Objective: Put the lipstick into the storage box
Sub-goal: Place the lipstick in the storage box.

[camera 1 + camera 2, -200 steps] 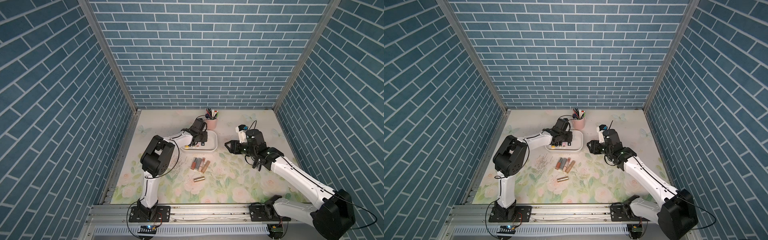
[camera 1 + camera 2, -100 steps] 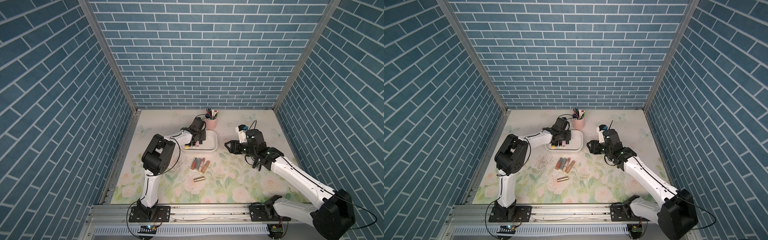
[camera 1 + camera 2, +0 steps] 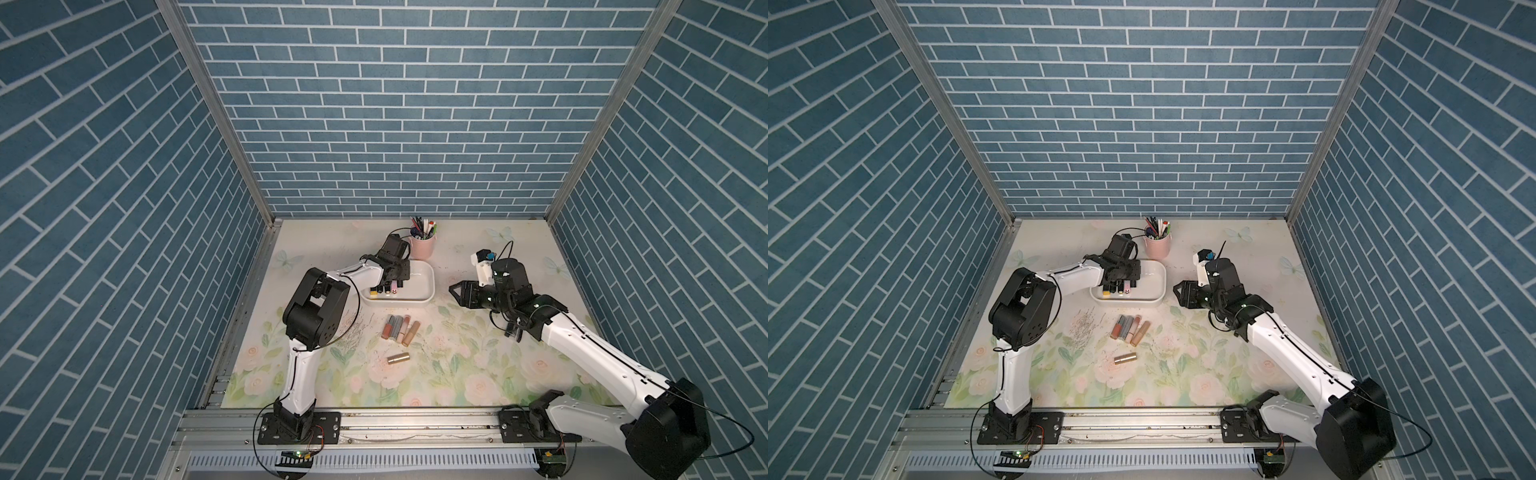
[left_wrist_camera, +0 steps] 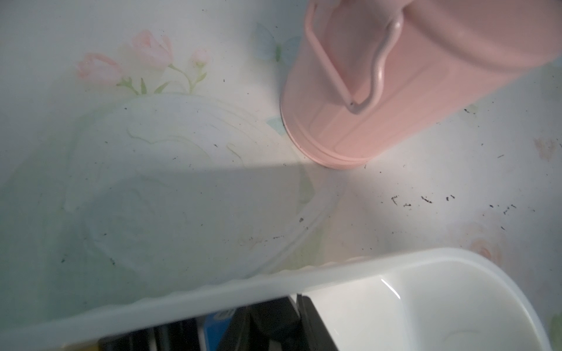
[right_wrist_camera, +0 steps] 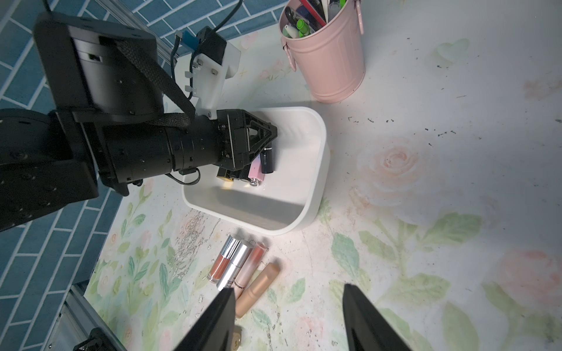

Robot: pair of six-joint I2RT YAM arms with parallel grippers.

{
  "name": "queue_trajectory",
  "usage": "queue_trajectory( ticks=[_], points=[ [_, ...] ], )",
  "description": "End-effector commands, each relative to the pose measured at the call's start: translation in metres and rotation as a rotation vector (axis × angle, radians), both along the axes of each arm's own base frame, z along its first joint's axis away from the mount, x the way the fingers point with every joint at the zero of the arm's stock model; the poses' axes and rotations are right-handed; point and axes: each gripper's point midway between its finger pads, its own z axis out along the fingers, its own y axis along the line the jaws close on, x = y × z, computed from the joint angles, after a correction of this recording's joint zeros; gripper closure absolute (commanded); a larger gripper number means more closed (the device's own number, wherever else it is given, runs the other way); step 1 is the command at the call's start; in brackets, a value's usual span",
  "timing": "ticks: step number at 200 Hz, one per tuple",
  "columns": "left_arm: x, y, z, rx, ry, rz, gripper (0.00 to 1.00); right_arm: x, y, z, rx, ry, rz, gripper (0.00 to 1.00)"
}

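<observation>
L jaws are down in the box [image 3: 431, 286] [image 5: 323, 142], near the middle of its length, & look closed: tips together in the R wrist view. A dark lipstick [image 5: 267, 159] sits right at those tips, one end against the jaws' edge. Can't tell if it's pinched or just lying loose on the box floor. Directly under the L jaws, 3 more tubes lie side by side in the box: a pink one [image 5: 254, 173] next to the dark lipstick, then a silver-ended one, then a black one w/ a yellow end [image 5: 226, 177]. All 3 are partly hidden by the jaws. A pink cup [image 3: 423, 249] [image 3: 1158, 248] full of pens stands upright just beyond the L jaws. It is beside the box's far rim [image 4: 273, 281] but apart from it in the L wrist view. R jaws are open w/ nothing btwn them, over the table [image 3: 478, 353], pointing at the box, near its end but not touching. A row of 4 tubes [image 3: 401, 328] [image 5: 243, 267] lies on the table outside the box, packed tight, just ahead of one R finger [image 5: 219, 319]. A gold tube [image 3: 398, 358] [image 3: 1126, 358] lies alone, apart from the row & farther from the L jaws.
</observation>
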Motion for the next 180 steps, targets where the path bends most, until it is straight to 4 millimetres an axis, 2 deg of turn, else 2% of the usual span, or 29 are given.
queue_trajectory(
  ticks=[1,65,108,129,149,180],
  points=[
    [-0.009,0.013,-0.029,0.062,0.065,0.007,0.71,0.0,0.0,0.003,-0.004,-0.013,0.012,0.39],
    [-0.009,0.014,-0.021,0.05,0.051,0.01,0.6,0.0,0.0,0.008,0.015,-0.019,0.002,0.39],
    [-0.008,0.009,0.002,0.007,0.009,-0.003,0.58,-0.001,0.0,0.01,0.031,-0.018,-0.003,0.39],
    [-0.008,0.007,0.027,-0.026,-0.034,-0.012,0.56,-0.002,0.001,0.013,0.044,-0.017,0.0,0.39],
    [-0.011,0.004,0.06,-0.069,-0.095,-0.037,0.53,-0.003,0.005,0.013,0.062,-0.009,0.01,0.39],
    [-0.033,0.002,0.108,-0.115,-0.165,-0.135,0.45,-0.005,0.011,0.012,0.08,0.004,0.032,0.39]
  ],
)
